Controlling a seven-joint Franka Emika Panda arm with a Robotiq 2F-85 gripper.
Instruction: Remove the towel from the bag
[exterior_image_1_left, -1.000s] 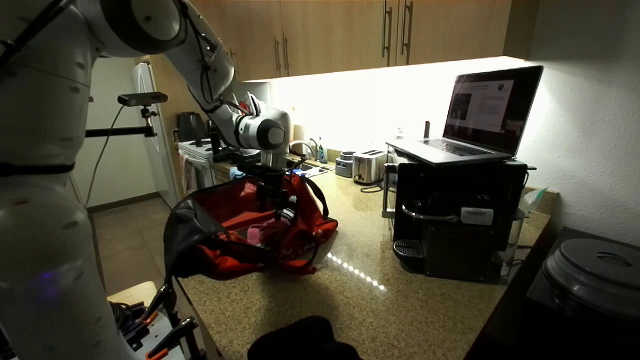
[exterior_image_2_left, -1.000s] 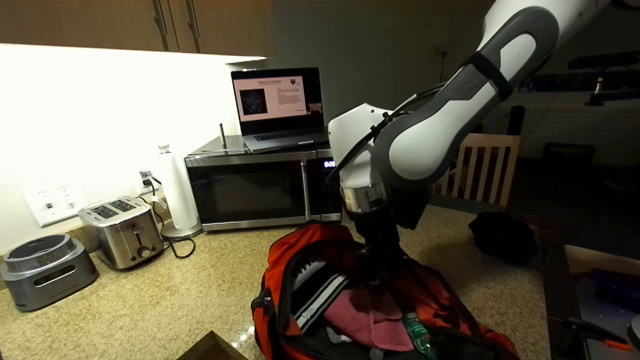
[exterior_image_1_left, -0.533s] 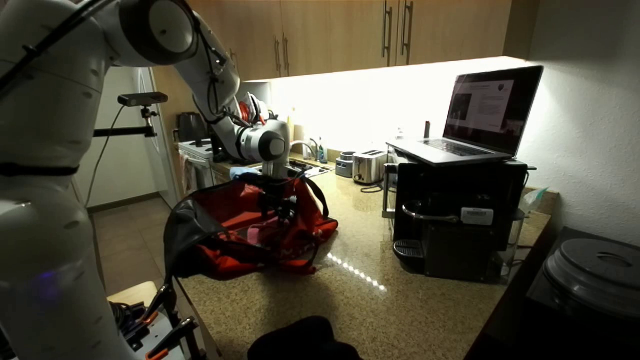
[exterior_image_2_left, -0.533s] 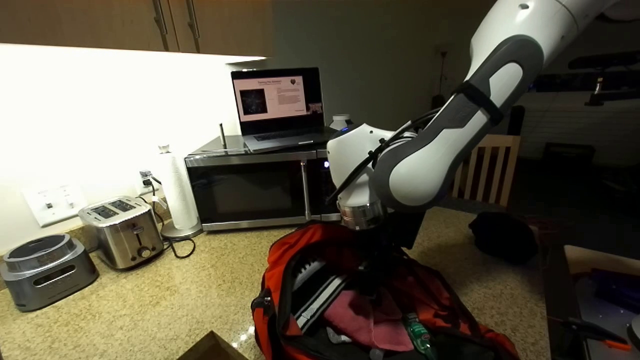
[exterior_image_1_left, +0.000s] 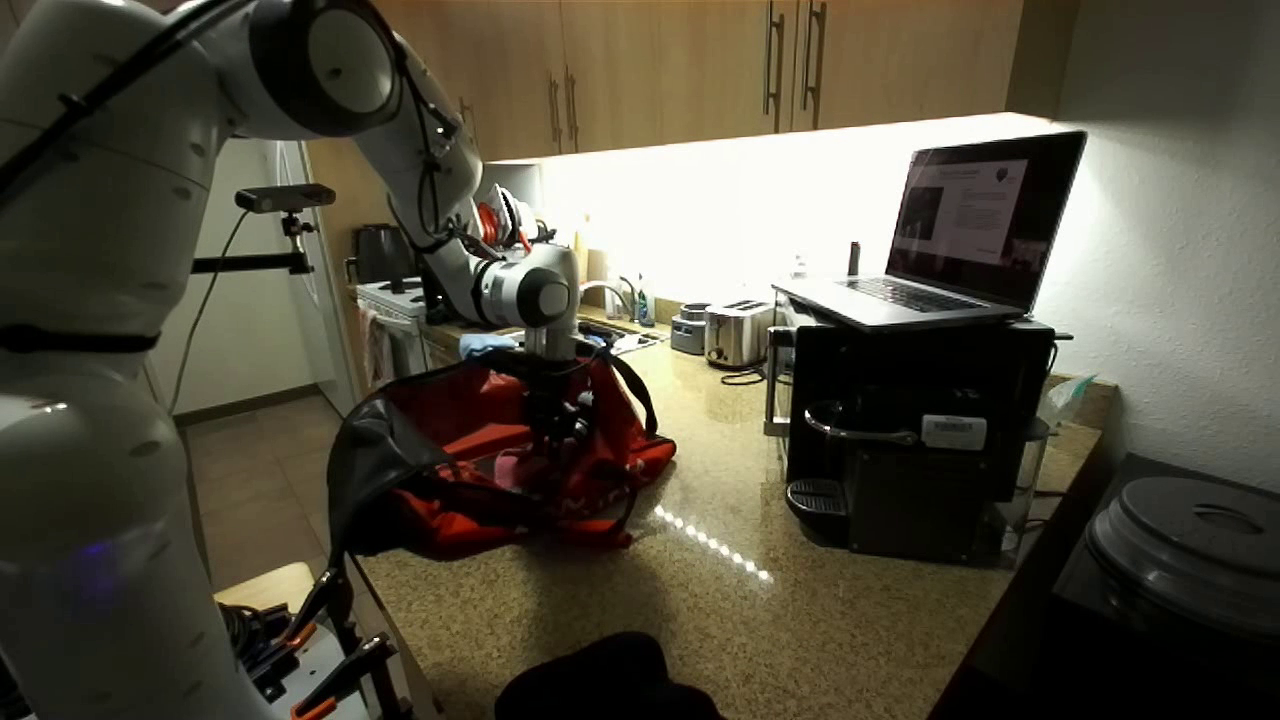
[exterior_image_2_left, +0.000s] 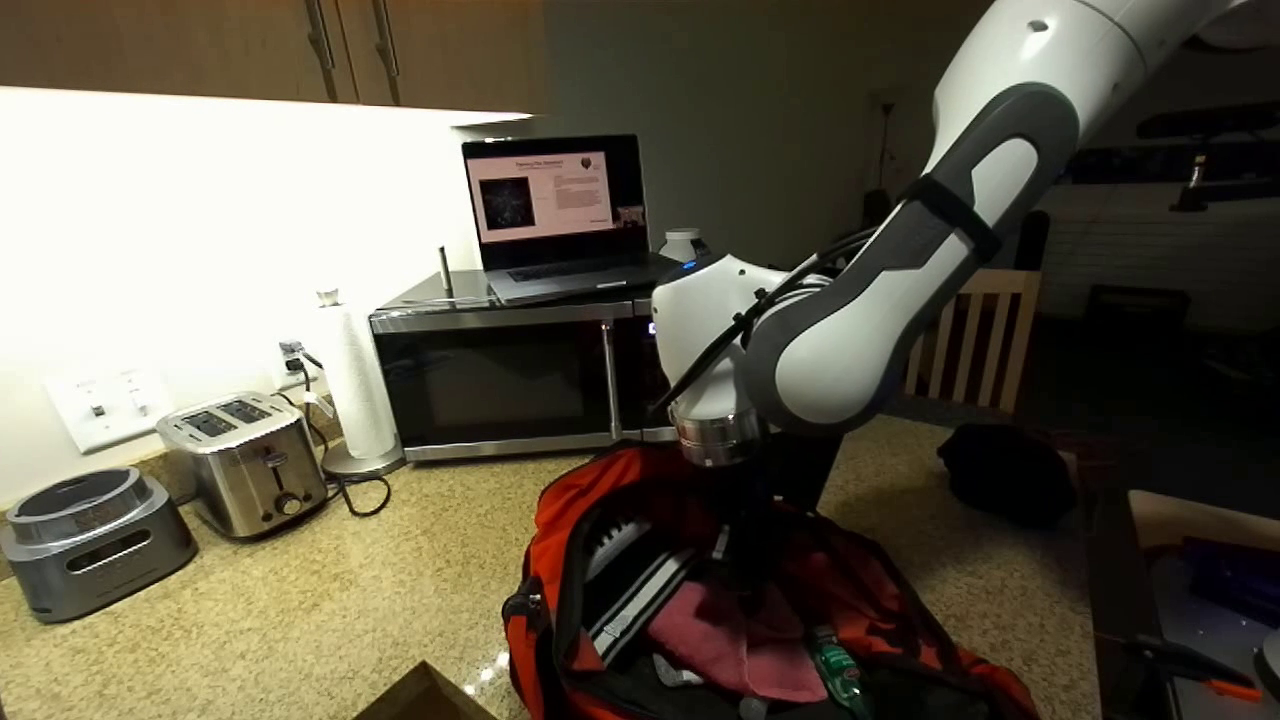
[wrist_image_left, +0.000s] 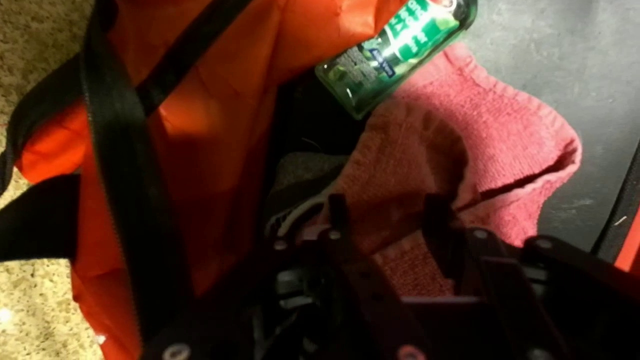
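Towel (wrist_image_left: 500, 132) in bag (wrist_image_left: 225, 115), near bottle (wrist_image_left: 395, 55), lies under tool (wrist_image_left: 387, 205), jaws parted: likely grasping step; next wants pinch, lift.

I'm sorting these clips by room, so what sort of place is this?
Most likely a kitchen, whether in a home or an office I can't tell: an exterior view shows a toaster, a microwave and wall cabinets.

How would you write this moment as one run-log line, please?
gripper: inside red bag, jaws apart over towel, no grip evident | towel: not yet out | green bottle: beside towel
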